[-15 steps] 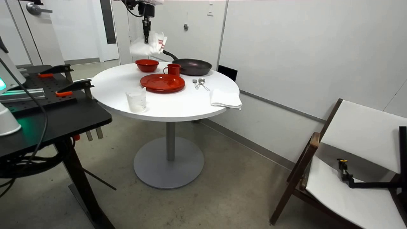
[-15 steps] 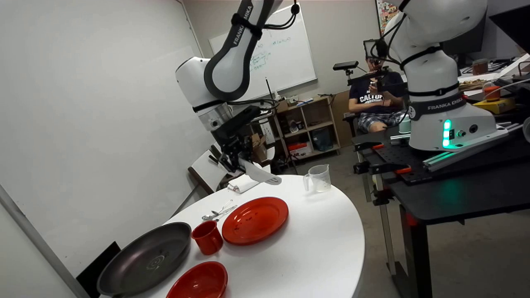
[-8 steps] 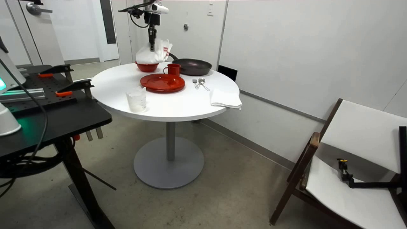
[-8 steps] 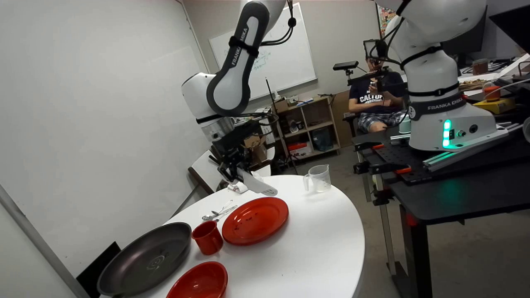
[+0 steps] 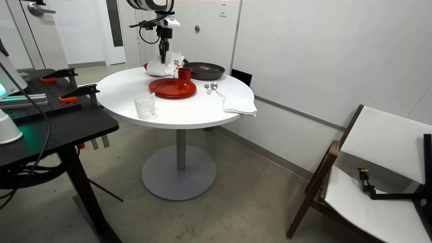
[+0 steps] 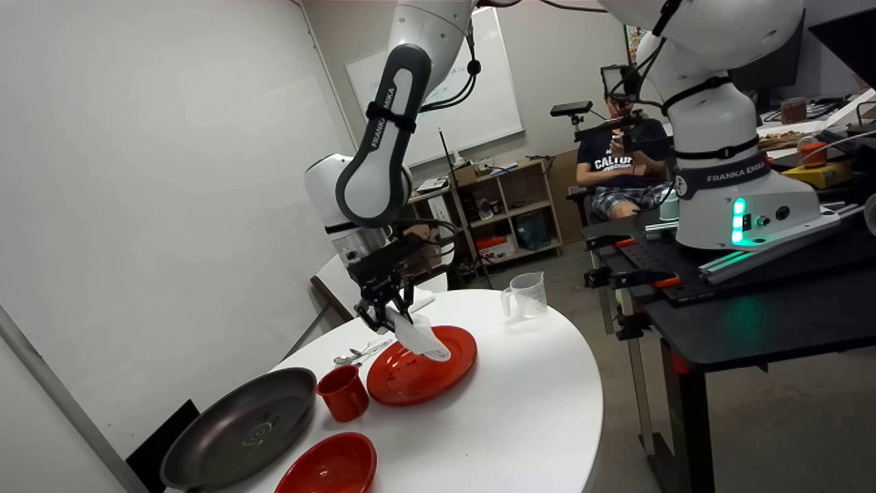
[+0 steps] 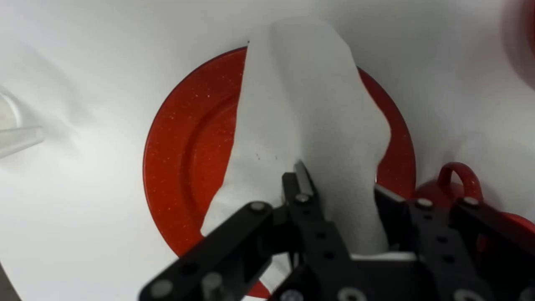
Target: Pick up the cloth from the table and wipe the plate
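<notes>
Reads FRANKA EMIKA on the robot base (image 6: 749, 194). Clasps the cloth (image 6: 419, 340) in the gripper (image 6: 393, 324), above the red plate (image 6: 419, 380). Around the plate in an exterior view: measuring cup (image 6: 528, 296) at two o'clock, mug (image 6: 343, 394) at eight.

The cloth (image 6: 416, 337) partly hides the plate (image 6: 426, 381); the bowl (image 6: 332, 467) is cropped.

Light's diffuse and bright; in an exterior view the table (image 5: 194, 114) is near clipping and swallows the back edge of the draped white cloth (image 5: 239, 106). Base lamp (image 6: 738, 220) throws green glare on the black desk (image 6: 787, 329) in both exterior views. Wrist view: greyer, soft shadows beside measuring cup (image 7: 19, 140) and mug (image 7: 471, 182), near parts of the gripper (image 7: 342, 187) out of focus.
</notes>
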Robot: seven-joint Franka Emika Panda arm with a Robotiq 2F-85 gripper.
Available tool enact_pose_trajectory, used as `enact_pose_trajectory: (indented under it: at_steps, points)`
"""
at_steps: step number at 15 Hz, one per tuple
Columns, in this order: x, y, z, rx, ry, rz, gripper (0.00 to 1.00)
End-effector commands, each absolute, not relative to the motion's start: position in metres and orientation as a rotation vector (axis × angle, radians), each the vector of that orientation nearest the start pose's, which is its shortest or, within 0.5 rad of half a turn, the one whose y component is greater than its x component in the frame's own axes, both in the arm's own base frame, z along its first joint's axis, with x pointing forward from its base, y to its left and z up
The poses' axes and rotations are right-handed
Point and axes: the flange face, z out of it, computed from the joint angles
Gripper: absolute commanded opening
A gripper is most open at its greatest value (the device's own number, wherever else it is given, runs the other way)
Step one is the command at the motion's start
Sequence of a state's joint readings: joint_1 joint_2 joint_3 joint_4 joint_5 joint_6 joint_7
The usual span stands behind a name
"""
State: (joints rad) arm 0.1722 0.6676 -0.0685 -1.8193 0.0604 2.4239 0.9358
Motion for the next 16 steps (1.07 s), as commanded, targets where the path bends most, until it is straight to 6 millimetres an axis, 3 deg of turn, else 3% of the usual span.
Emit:
enact_pose_trajectory:
  at_steps: [1, 8, 13, 14, 16]
  points:
    - [0.648, 0.07, 0.151, -2.811, 1.41, 0.083, 0.06]
    - [0.652, 0.07, 0.14, -2.737, 1.555, 0.117, 0.06]
    - [0.654, 0.072, 0.141, -2.718, 1.552, 0.113, 0.06]
    - [0.647, 0.07, 0.14, -2.754, 1.542, 0.112, 0.23]
    - [0.648, 0.071, 0.141, -2.752, 1.541, 0.111, 0.23]
